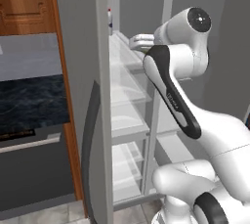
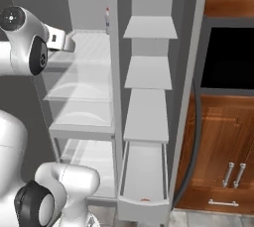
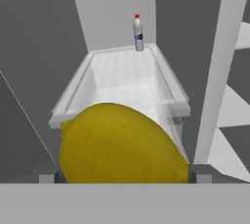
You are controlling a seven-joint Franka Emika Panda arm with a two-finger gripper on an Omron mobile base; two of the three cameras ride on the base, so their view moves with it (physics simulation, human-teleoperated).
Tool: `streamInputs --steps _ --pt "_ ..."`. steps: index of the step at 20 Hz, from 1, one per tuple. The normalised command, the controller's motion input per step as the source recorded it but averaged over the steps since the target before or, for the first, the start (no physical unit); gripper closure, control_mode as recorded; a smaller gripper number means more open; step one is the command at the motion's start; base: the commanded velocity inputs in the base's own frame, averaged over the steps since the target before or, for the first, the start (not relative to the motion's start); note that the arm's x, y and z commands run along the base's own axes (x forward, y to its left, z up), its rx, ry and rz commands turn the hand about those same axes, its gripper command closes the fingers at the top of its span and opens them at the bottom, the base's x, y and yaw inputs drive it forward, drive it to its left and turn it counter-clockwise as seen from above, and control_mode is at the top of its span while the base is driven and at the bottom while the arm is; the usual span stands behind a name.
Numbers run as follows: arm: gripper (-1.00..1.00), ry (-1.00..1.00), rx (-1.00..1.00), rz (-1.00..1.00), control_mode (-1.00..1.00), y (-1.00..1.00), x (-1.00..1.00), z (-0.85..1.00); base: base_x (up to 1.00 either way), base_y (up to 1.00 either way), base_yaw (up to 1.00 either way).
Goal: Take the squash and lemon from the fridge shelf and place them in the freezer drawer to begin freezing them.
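While you look through the hand view, the two-finger gripper [image 3: 122, 176] sits low in the frame, clamped on the yellow-green oval lemon [image 3: 122, 145]. Beyond it, at centre, lies the ribbed white fridge shelf [image 3: 122, 76], with a small clear red-capped bottle [image 3: 138, 32] upright at its far edge. At the bottom centre of the right base view, the pale grey freezer drawer [image 2: 144, 176] stands open, an orange-red speck of squash [image 2: 144, 200] just showing behind its front wall.

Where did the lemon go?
The lemon is right up close at the bottom of the hand view, sitting between the gripper fingers, in front of the ribbed fridge shelf with a small bottle at its back.
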Motion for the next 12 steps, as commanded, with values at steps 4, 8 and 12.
streamInputs --steps 4,8,12 --pt "1.00 0.00 0.00 0.00 1.00 0.00 0.00 0.00 -0.82 -0.08 0.00" --pt "1.00 0.00 0.00 0.00 1.00 0.00 0.00 0.00 -0.54 -0.08 -0.05" --pt "1.00 0.00 0.00 0.00 1.00 0.00 0.00 0.00 -0.32 -0.02 -0.10"
